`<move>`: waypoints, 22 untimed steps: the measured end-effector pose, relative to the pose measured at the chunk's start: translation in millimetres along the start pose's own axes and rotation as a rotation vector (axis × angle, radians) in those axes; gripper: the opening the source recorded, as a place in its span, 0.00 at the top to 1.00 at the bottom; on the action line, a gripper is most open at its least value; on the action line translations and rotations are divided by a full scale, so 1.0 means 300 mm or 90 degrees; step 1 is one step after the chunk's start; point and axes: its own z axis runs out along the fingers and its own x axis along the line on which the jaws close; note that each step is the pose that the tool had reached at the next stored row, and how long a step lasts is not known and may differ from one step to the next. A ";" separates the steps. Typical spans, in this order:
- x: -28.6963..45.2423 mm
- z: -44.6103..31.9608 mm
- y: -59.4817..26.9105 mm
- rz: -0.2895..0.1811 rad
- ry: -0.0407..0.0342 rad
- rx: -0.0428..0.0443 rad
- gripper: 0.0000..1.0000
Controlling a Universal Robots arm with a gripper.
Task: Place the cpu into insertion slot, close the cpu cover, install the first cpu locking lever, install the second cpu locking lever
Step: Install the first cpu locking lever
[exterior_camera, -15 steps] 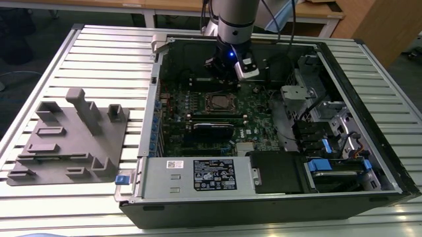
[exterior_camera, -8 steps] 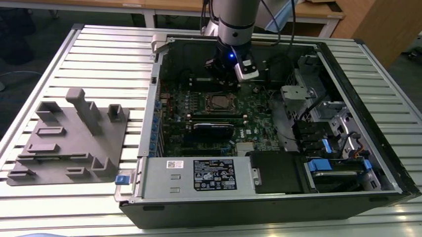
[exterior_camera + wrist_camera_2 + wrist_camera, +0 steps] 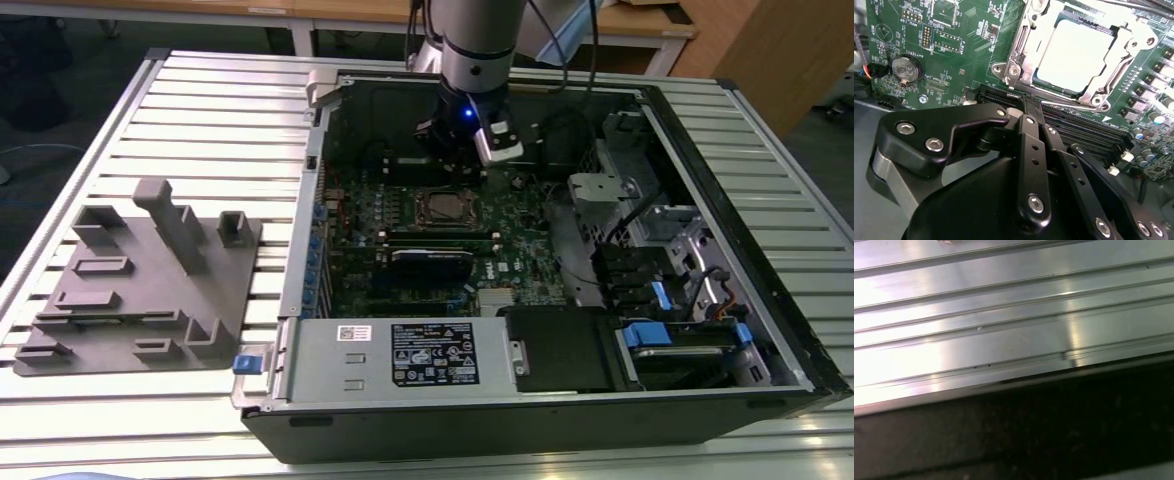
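Observation:
In the exterior view, the insertion slot (image 3: pixel 447 208) sits mid-board on the green motherboard inside the open computer case. In the second wrist view, the cpu (image 3: pixel 1076 50) lies flat in the slot, its pale metal top showing through the window of the silver cpu cover (image 3: pixel 1021 47). The cover lies down around the cpu. How the locking levers stand I cannot tell. My gripper (image 3: pixel 1030 102) is shut with nothing between its black fingers. Its tips hover just off the socket's edge, over a long black slot. From outside, the gripper (image 3: pixel 461 160) hangs just behind the socket.
A coin battery (image 3: pixel 906 69) and long black card slots (image 3: pixel 1079 130) flank the socket. The power supply (image 3: pixel 400 355) and drive bays with blue tabs (image 3: pixel 654 330) fill the case's front. A grey fixture block (image 3: pixel 134 290) stands on the slatted metal table (image 3: pixel 1004 315) at the exterior view's left.

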 end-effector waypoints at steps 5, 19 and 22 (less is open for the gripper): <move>0.000 0.001 0.000 0.039 -0.0035 0.0008 0.89; 0.001 0.001 0.000 0.109 -0.0098 0.0022 0.89; 0.002 0.001 0.000 0.110 -0.0098 0.0022 0.89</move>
